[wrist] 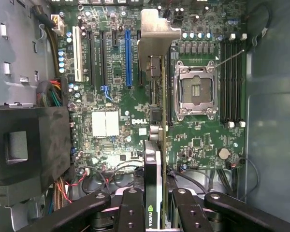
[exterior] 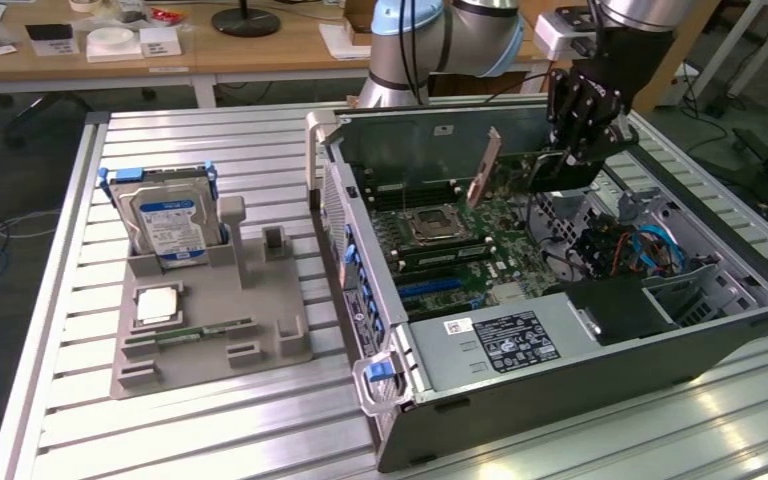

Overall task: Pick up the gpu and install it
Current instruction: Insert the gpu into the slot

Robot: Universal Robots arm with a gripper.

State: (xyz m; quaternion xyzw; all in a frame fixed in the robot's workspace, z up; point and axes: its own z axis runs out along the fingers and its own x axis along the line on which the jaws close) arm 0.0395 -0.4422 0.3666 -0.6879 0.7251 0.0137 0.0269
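1. The gripper (exterior: pixel 574 160) (wrist: pixel 157 195) hung over the open computer case (exterior: pixel 558 360), near the case's far wall in the exterior view.
2. Its fingers (wrist: pixel 130 208) sat on either side of the graphics card (wrist: pixel 153 162) and pressed against it, so the gripper was clamped on the card.
3. The graphics card stood on edge, thin side up toward the wrist camera, with a logo visible on it between the fingers.
4. Its pale metal bracket (exterior: pixel 488 165) (wrist: pixel 154 34) was at the end away from the gripper, tilted up inside the case.
5. The card ran along the motherboard (wrist: pixel 116 96), between the long blue slot (wrist: pixel 128 58) and the processor socket (wrist: pixel 197 92).
6. Could not tell whether the card's lower edge was in a slot or just above the board.
7. The socket was bare, with its metal frame around it and memory slots (wrist: pixel 232 82) beside it.
8. A black box (wrist: pixel 29 145) with bundled wires next to it sat in one corner of the case.
9. The case lay on its side on a slatted metal table (exterior: pixel 197 440), open side up.
10. On the exterior view's left, close beside the case, was a grey holder (exterior: pixel 271 320).
11. A hard drive (exterior: pixel 171 225) stood upright in the holder, with a square silver chip (exterior: pixel 157 303) and a green memory stick (exterior: pixel 204 330) lying in it.
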